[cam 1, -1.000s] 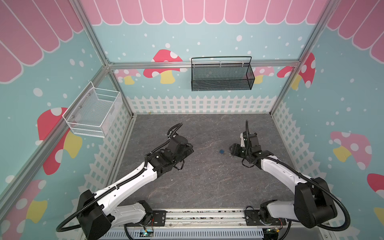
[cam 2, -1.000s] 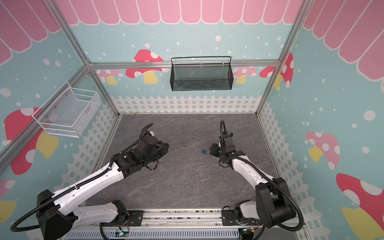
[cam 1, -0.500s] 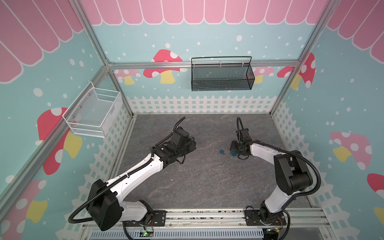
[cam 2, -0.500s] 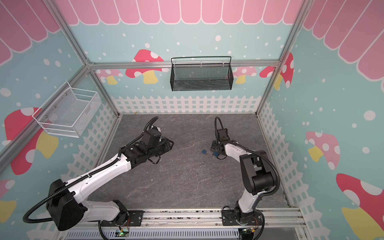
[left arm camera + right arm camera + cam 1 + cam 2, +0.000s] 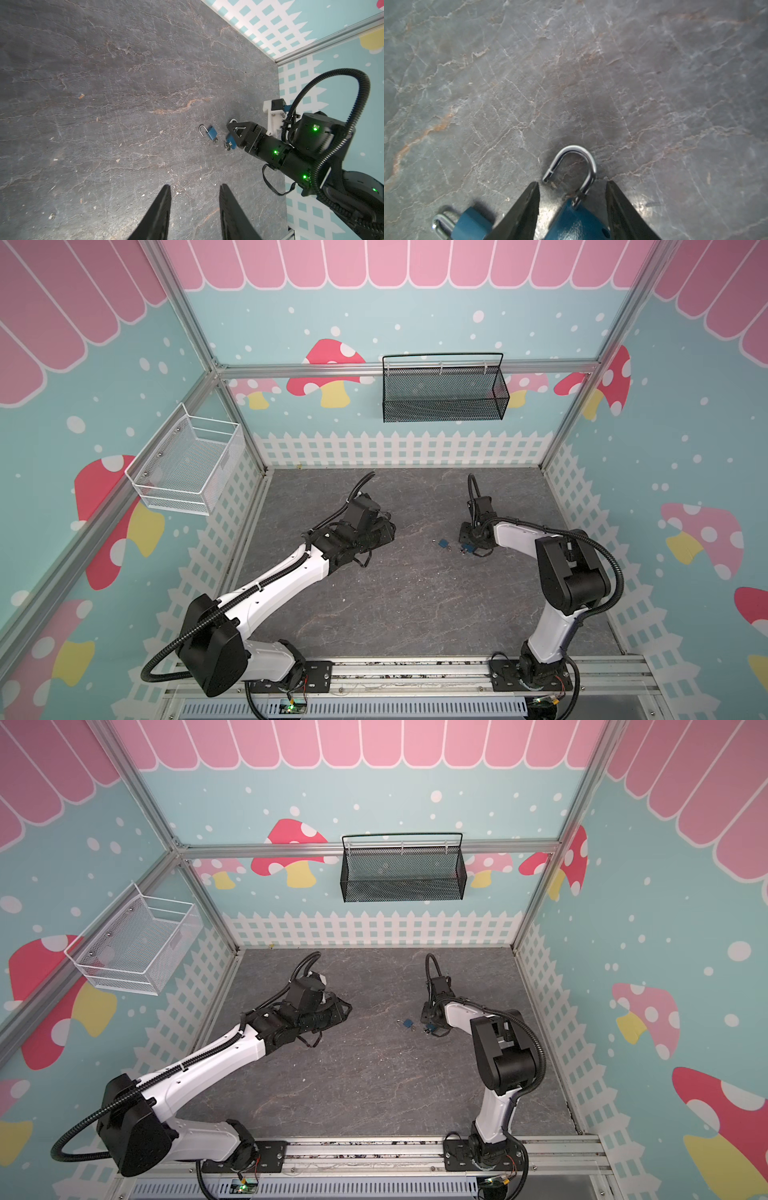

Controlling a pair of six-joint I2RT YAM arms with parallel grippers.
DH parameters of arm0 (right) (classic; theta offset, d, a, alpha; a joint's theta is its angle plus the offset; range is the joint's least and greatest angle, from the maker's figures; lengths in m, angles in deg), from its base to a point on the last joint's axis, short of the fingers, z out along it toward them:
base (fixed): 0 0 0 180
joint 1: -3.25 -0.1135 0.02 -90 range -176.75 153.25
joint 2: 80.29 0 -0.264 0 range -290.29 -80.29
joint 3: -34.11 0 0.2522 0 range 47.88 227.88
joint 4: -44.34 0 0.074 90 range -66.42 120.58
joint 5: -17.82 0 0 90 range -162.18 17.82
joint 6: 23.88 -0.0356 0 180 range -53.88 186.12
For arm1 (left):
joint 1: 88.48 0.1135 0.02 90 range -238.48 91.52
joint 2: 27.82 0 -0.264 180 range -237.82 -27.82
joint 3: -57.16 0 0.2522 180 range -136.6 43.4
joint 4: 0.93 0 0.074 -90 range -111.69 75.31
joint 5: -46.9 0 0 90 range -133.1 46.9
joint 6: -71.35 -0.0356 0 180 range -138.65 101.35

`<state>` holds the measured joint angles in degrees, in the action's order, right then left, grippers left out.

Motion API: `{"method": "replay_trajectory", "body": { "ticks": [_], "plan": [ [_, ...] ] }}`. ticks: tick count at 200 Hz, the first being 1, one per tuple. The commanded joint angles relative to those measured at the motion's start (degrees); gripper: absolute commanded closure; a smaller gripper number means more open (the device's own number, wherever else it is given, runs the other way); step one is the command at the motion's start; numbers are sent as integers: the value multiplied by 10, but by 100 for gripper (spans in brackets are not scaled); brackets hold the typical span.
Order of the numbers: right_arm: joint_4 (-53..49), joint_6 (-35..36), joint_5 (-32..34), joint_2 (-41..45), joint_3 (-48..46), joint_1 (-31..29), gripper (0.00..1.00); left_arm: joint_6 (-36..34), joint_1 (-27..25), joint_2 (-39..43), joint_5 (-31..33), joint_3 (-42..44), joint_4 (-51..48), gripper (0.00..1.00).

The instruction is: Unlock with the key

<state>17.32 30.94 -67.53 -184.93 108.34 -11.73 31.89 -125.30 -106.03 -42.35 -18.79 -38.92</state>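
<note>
Left of centre on the table (image 5: 395, 614) the left gripper (image 5: 195, 186) hovers empty with jaws apart, one blue padlock (image 5: 212, 133) lies loose, and the right gripper (image 5: 573, 182) straddles the second padlock (image 5: 577, 224) with jaws not yet clamped, so it had best squeeze the body squarely, leaving the key (image 5: 228, 147) free.

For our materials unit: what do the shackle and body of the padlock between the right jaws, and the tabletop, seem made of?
Shackle: probably polished steel, mirror glints. Body: blue coated metal or plastic, satin sheen. Tabletop: veined stone look; real or printed, unclear.
</note>
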Motion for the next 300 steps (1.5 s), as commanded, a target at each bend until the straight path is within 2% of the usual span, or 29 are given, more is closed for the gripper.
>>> {"method": "replay_trajectory", "body": {
  "ticks": [1, 41, 67, 76, 100, 125, 141, 156, 163, 179, 195, 209, 222, 229, 265, 272, 289, 300],
  "plan": [
    [-3, 35, -11, -9, 13, 2, 46, -5, 3, -4, 0, -16, -8, 60],
    [-20, 76, 38, 71, 5, 7, 40, -24, 13, 16, 46, -18, -21, 58],
    [-13, 96, 75, 134, -20, 41, 35, -56, 66, 30, 77, -12, -35, 54],
    [-3, 96, 81, 152, -35, 61, 29, -69, 94, 35, 99, -6, -42, 52],
    [42, 90, 122, 203, -91, 119, 23, -106, 186, 50, 180, 30, -35, 38],
    [158, 97, 156, 250, -187, 171, 19, -155, 282, 45, 250, 60, -20, 25],
    [227, 103, 200, 253, -237, 189, 19, -202, 311, 42, 323, 88, 11, 12],
    [287, 119, 218, 246, -273, 202, 19, -240, 318, 41, 406, 126, 60, 7],
    [315, 126, 229, 245, -289, 204, 19, -269, 321, 40, 425, 153, 106, 5],
    [420, 158, 216, 246, -338, 208, 17, -338, 325, 44, 417, 220, 232, 1],
    [512, 192, 205, 239, -370, 209, 16, -359, 325, 41, 405, 292, 381, 0],
    [560, 216, 191, 231, -376, 209, 15, -387, 324, 22, 370, 359, 535, 1],
    [569, 246, 155, 212, -362, 211, 13, -405, 323, 0, 364, 386, 621, 1],
    [563, 263, 131, 202, -351, 210, 9, -397, 318, -2, 373, 385, 622, 1],
    [636, 307, 27, 242, -405, 209, 6, -465, 303, -67, 304, 390, 721, 0],
    [669, 306, -7, 249, -422, 209, 1, -477, 291, -66, 289, 391, 720, 0],
    [713, 320, -57, 246, -437, 203, 2, -490, 288, -74, 282, 393, 736, 0],
    [739, 323, -86, 231, -439, 202, 2, -490, 293, -68, 248, 394, 728, 0]
  ]
}}
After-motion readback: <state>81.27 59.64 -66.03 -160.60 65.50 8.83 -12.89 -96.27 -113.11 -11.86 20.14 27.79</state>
